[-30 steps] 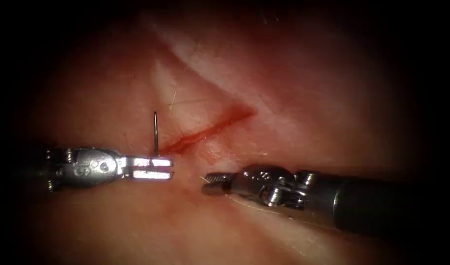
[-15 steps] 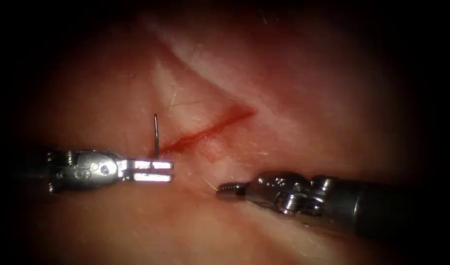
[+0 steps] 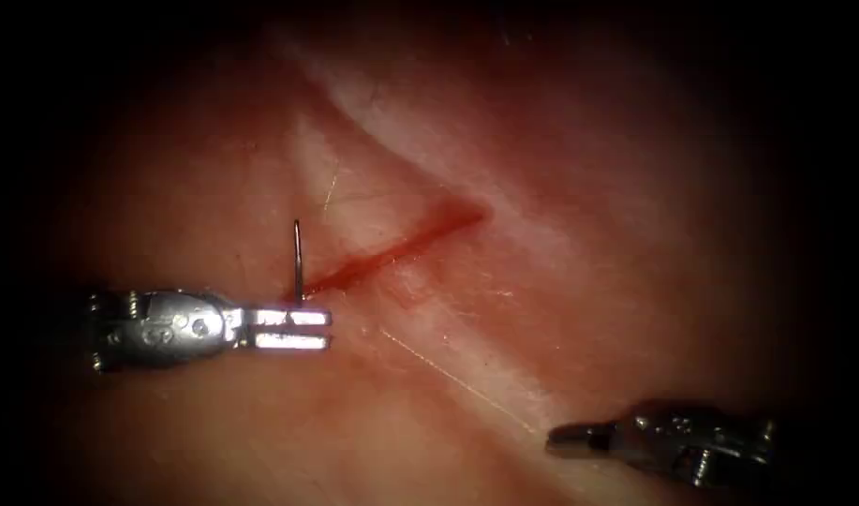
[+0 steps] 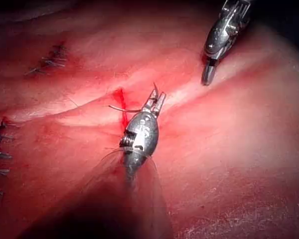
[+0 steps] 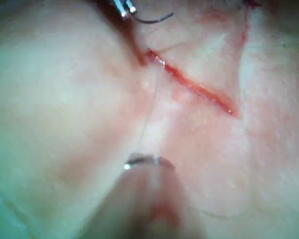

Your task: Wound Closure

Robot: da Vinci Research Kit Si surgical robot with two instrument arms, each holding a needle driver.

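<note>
L tool (image 3: 293, 328) sat at the lower-left end of the cut (image 3: 392, 251), jaws clenched on the needle (image 3: 297, 258) near one end of its curve. Rest of the needle stood free above the jaws, out of the tissue (image 3: 560, 187); in the L wrist view the same needle (image 4: 124, 108) arced away from the L tool (image 4: 157, 102) over the cut's (image 4: 122, 107) end, no part buried as far as could be seen.

R tool (image 3: 574, 438) was well apart, toward the tissue's lower-right edge, right of the cut; jaws looked closed. Whether they pinched the thread (image 3: 448, 370), can't tell. Thread ran as a thin pale line from near the cut's lower-left end diagonally toward the R tool's tip. R wrist view showed thread (image 5: 148, 117) trailing from the cut (image 5: 194, 87) down to the R tool (image 5: 149, 162), w/ the needle (image 5: 154, 20) held by the L tool (image 5: 123, 7) beyond.

Red fluid (image 3: 420, 236) filled the cut. Older stitches (image 4: 50, 60) sat elsewhere on the tissue in the L wrist view.
</note>
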